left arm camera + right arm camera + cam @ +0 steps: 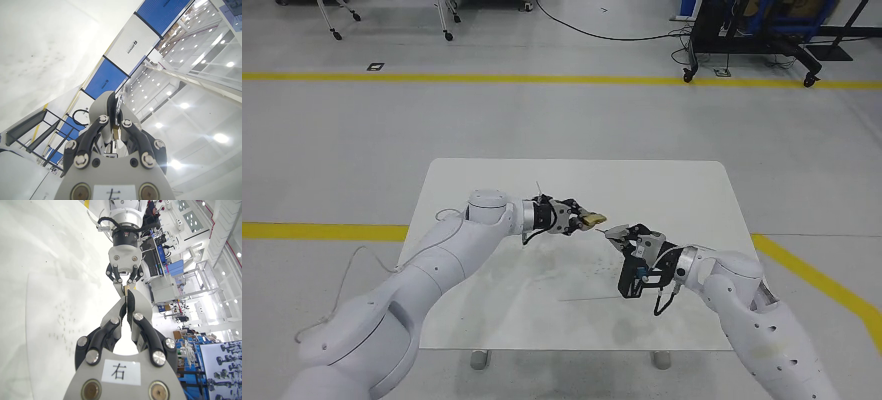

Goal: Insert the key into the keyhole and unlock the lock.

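between pads [130,308] of right tool [126,298], key [601,230] barely visible

Both arms bend at the elbow and stretch inward, so the two grippers meet almost tip to tip. The left gripper [585,216] is closed on the lock [592,216]. The right gripper [614,233] presses its fingers [130,306] together on the key [602,230].
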